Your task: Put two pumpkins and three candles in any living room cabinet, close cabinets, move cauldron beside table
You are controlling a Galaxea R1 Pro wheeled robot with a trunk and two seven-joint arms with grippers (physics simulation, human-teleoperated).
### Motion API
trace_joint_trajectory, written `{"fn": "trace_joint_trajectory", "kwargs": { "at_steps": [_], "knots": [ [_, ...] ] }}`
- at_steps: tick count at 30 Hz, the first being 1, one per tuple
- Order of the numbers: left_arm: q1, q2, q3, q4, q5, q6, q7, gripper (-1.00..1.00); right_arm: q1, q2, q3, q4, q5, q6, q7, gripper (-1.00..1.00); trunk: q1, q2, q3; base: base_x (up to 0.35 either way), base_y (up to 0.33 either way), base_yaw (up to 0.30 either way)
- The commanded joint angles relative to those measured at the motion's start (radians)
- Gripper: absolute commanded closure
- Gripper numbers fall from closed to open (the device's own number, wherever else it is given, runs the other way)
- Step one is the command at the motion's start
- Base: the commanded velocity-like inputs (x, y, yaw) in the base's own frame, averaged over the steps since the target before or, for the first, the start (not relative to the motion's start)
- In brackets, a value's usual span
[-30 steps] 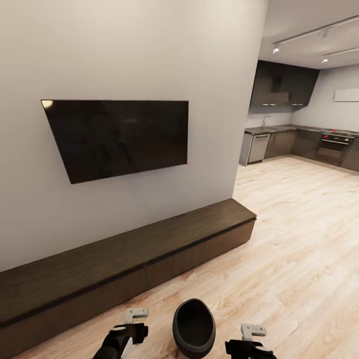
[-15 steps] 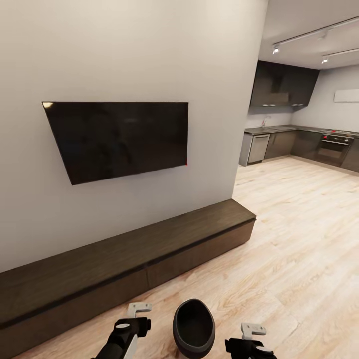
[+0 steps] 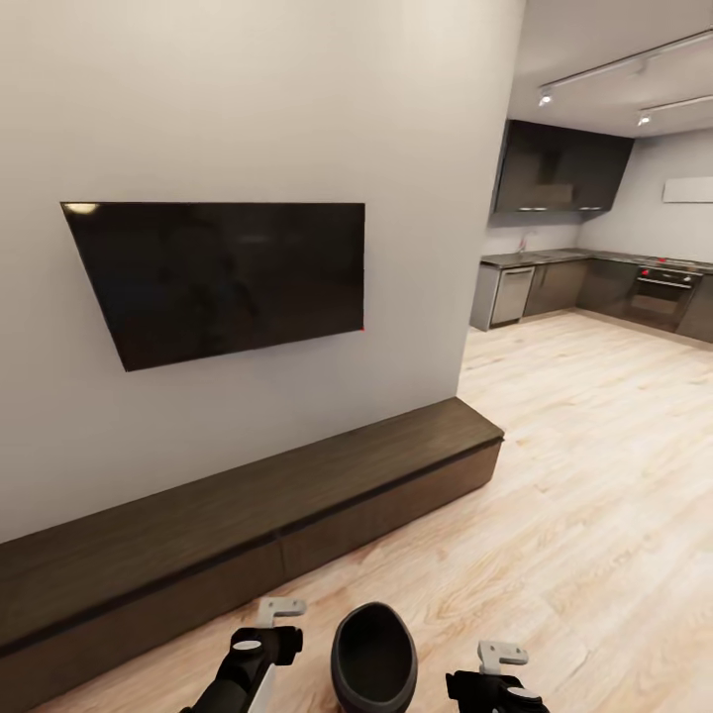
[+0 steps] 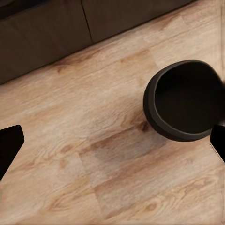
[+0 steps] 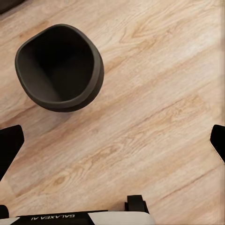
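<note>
The cauldron sits on the floor between both arms — the left gripper nearer, the right gripper beside it, both sets of jaws released, empty.

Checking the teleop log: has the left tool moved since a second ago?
Yes. The left tool has shifted toward the cauldron and slightly toward the cabinet front, though the camera also panned.
</note>
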Motion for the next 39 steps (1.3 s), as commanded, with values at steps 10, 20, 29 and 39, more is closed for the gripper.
{"fn": "trace_joint_trajectory", "kwargs": {
  "at_steps": [10,20,29,39],
  "knots": [
    [-0.001,-0.001,-0.003,-0.001,0.002,0.006,0.007,-1.00,0.000,0.011,-0.001,-0.002,-0.004,0.005,-0.003,-1.00,0.000,-0.001,-0.002,0.040,-0.191,0.000],
    [0.000,0.000,-0.003,-0.002,0.002,0.006,0.007,-1.00,0.000,0.014,0.000,-0.002,-0.004,0.005,-0.003,-1.00,0.000,-0.001,-0.002,0.030,-0.119,0.000],
    [-0.001,0.000,-0.002,-0.002,0.002,0.006,0.007,-1.00,0.000,0.025,0.009,-0.005,-0.042,0.009,-0.004,-1.00,0.000,-0.001,-0.002,0.137,-0.004,0.000],
    [-0.002,0.001,-0.004,-0.002,0.031,0.022,0.014,-1.00,-0.176,0.117,0.134,0.000,-0.115,0.143,-0.117,-1.00,0.000,-0.001,-0.002,0.007,0.000,0.000]
  ]
}}
